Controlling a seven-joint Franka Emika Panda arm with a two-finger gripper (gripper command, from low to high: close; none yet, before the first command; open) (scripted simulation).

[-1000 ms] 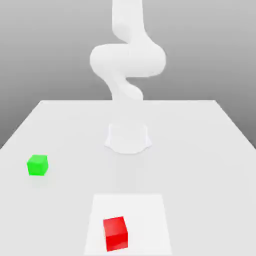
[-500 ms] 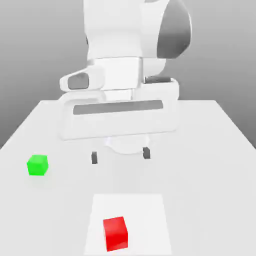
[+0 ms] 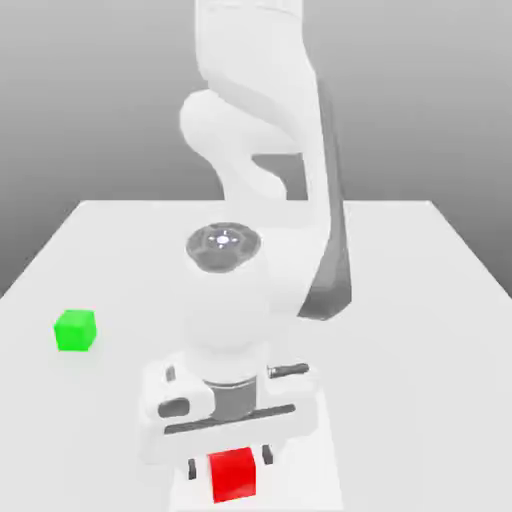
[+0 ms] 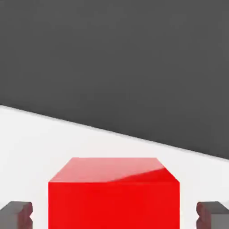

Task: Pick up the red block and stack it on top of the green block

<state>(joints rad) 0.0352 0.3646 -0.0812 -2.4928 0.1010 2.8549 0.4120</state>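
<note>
- Dropped since a sec ago, gripper point(image 3: 229, 462) now straddles red block point(image 3: 232, 474) — fingers point(image 4: 15, 214) apart, a gap each side.
- Red block: well apart from green block point(image 3: 75, 330), to exterior view's right of it, nearer cam.
- Close evenly & centred, then lift straight.
- Plain glossy red cube.

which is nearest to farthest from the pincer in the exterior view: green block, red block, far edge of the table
1. red block, right between the pincer fingertips, on the table's near part.
2. green block, off to the exterior view's left, farther back.
3. far edge of the table, behind the arm, farthest.
</note>
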